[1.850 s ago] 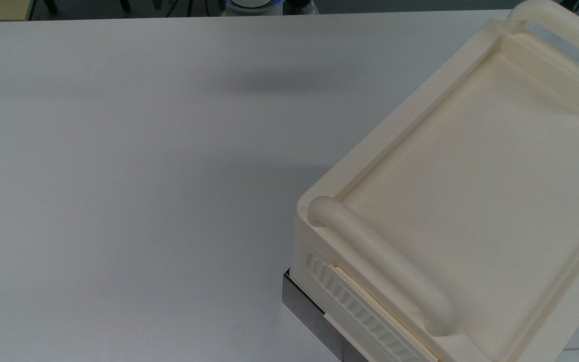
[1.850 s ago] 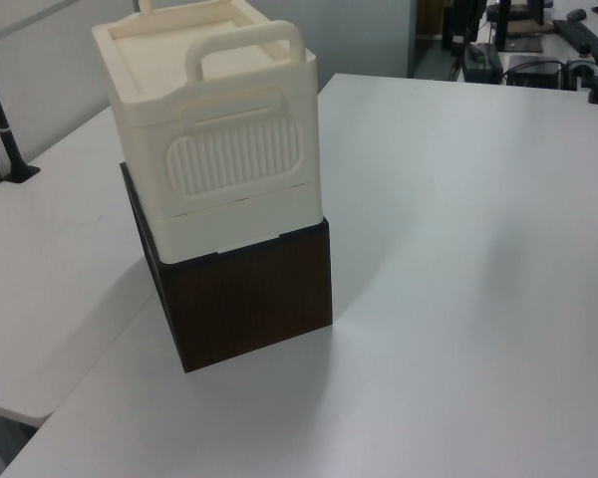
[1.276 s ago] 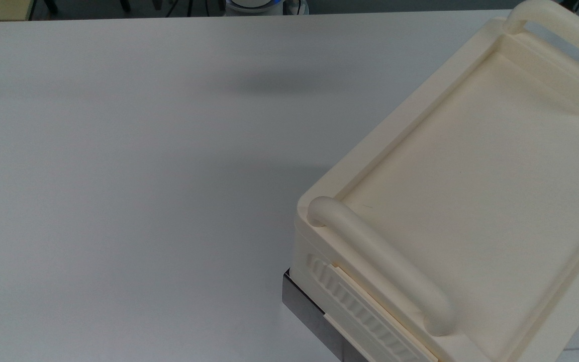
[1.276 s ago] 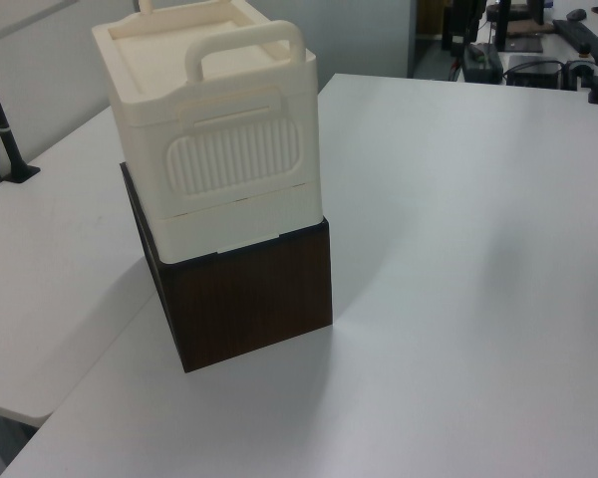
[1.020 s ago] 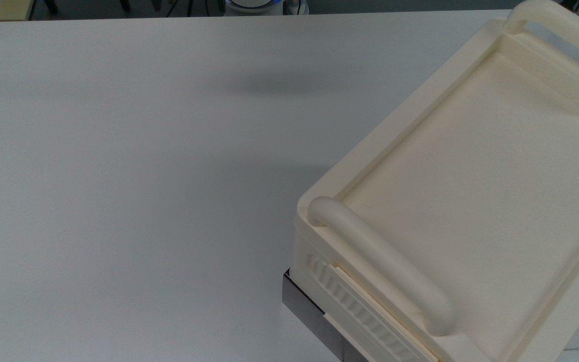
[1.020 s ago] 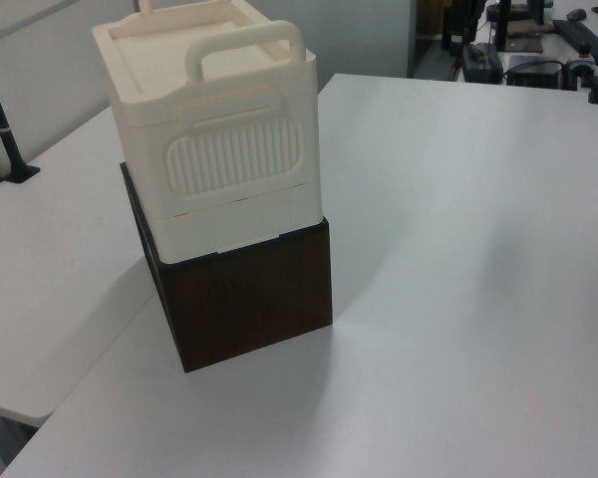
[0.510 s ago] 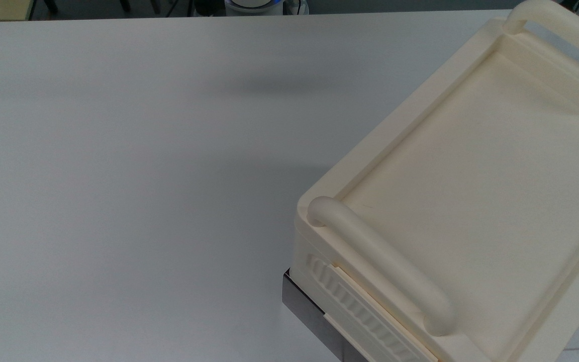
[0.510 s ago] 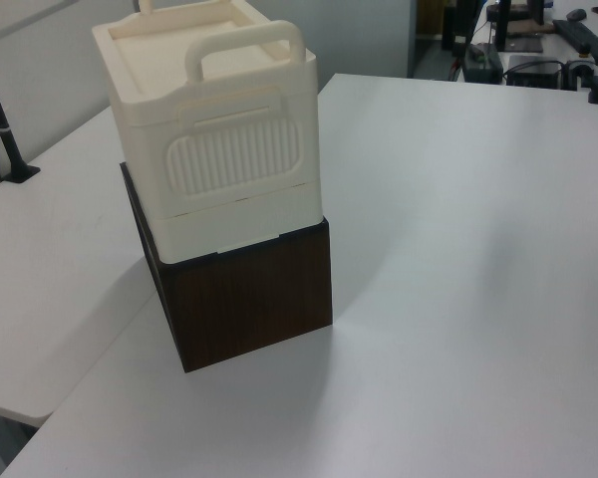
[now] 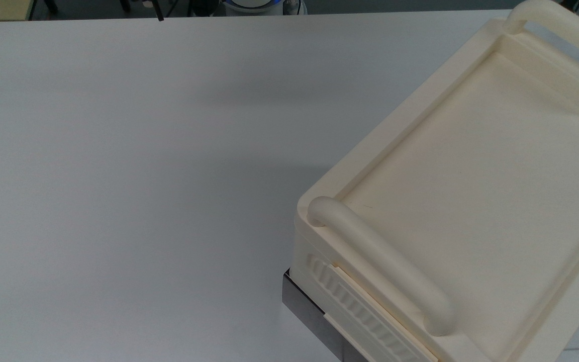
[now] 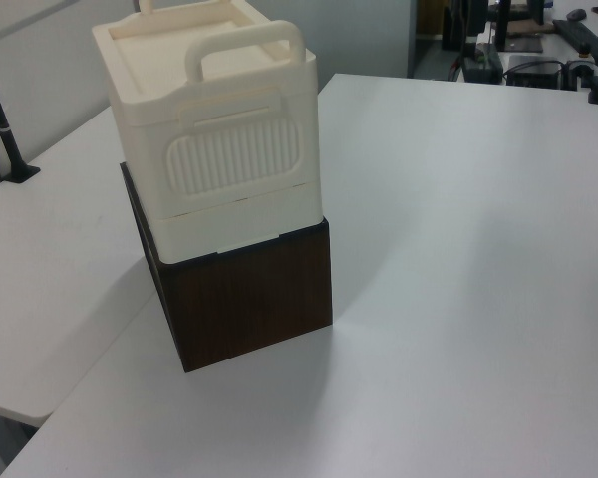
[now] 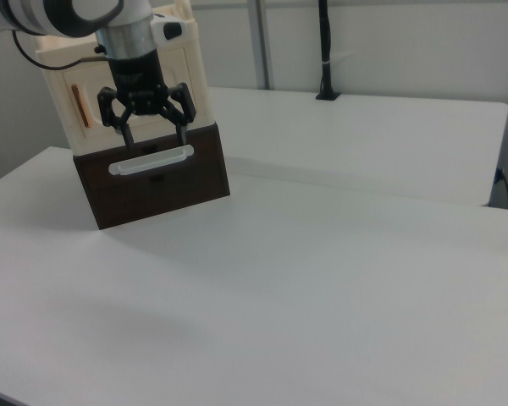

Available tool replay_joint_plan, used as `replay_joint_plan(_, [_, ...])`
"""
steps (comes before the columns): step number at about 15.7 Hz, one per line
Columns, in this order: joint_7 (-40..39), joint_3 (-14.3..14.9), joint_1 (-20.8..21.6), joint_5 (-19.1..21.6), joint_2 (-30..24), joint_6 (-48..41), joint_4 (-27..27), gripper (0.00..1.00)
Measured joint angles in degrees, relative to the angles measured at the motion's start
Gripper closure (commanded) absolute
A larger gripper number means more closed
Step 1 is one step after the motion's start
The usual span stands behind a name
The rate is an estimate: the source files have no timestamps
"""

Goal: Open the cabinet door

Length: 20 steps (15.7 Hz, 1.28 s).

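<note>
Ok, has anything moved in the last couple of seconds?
Little. In the top view the soft shadow on the table has spread toward the top view's left, and a thin dark tip has entered at the far edge. Nothing was grasped or released. The cabinet has not shifted.

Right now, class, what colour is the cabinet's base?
Dark brown base, wood-grained; clearest in the left view.

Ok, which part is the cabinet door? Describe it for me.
In the right view, find the cream cabinet on its dark base. The cabinet door is the cream front panel behind the open gripper, above the base's pale bar handle. It alone carries a thin copper-orange strip.
</note>
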State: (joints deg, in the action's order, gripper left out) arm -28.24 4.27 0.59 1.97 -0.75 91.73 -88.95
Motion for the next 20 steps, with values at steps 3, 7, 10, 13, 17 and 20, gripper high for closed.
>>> replay_joint_plan(3, [-0.4, -2.3, 0.0, 0.0, -0.3, 0.0, 0.7, 0.09])
replay_joint_plan(7, [-0.4, -6.0, 0.1, 1.3, -0.4, 0.0, 1.4, 0.31])
replay_joint_plan(10, [-0.9, -6.3, 0.1, 8.1, -0.4, 0.4, 2.0, 0.35])
replay_joint_plan(13, [-3.9, -6.5, 0.1, 12.5, -0.4, 2.3, 2.7, 0.45])
replay_joint_plan(17, [-5.9, -8.4, 0.3, 16.8, -0.2, 9.4, 2.6, 0.57])
replay_joint_plan(20, [-6.2, -10.4, 0.3, 17.1, 0.4, 12.9, 2.6, 0.62])
